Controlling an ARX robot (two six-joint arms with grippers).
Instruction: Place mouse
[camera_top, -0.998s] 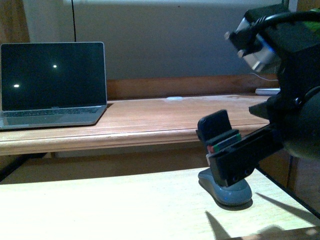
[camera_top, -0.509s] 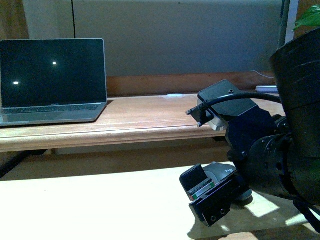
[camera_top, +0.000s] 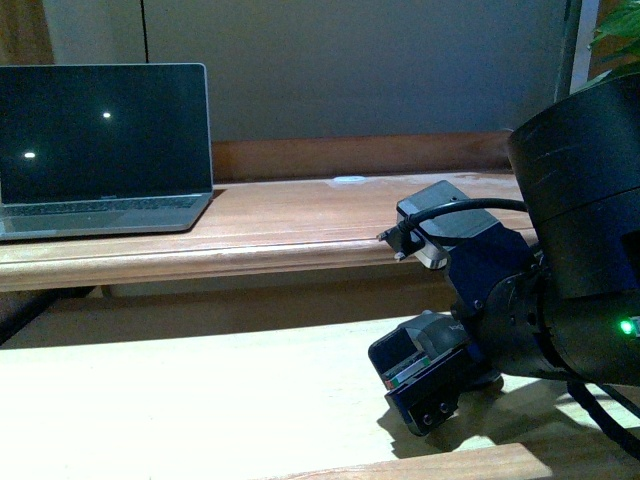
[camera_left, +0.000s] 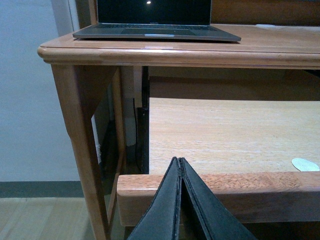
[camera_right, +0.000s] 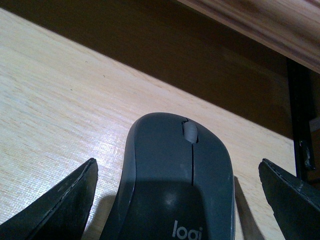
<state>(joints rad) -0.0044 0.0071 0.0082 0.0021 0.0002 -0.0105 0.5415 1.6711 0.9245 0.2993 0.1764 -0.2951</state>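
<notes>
The mouse (camera_right: 175, 180), dark grey with a scroll wheel and a "logi" mark, lies flat on the pale lower tabletop (camera_right: 55, 95). My right gripper (camera_right: 177, 165) is open, with one finger on each side of the mouse and a gap between each finger and its flanks. In the front view the right gripper (camera_top: 415, 375) is low at the right of the tabletop, and only a grey sliver of the mouse (camera_top: 437, 335) shows behind it. My left gripper (camera_left: 178, 161) is shut on nothing and points at the table's front wooden edge (camera_left: 250, 192).
An open laptop (camera_top: 100, 150) with a dark screen stands at the left of the raised wooden shelf (camera_top: 300, 235). A small white object (camera_top: 348, 180) lies further back on that shelf. A pale oval patch (camera_left: 305, 164) marks the lower tabletop. The shelf's leg (camera_left: 80, 140) stands at the left.
My right arm has come down from above the mouse, bringing the open gripper low around it. The mouse has stayed where it lay. The left gripper is not seen earlier.
</notes>
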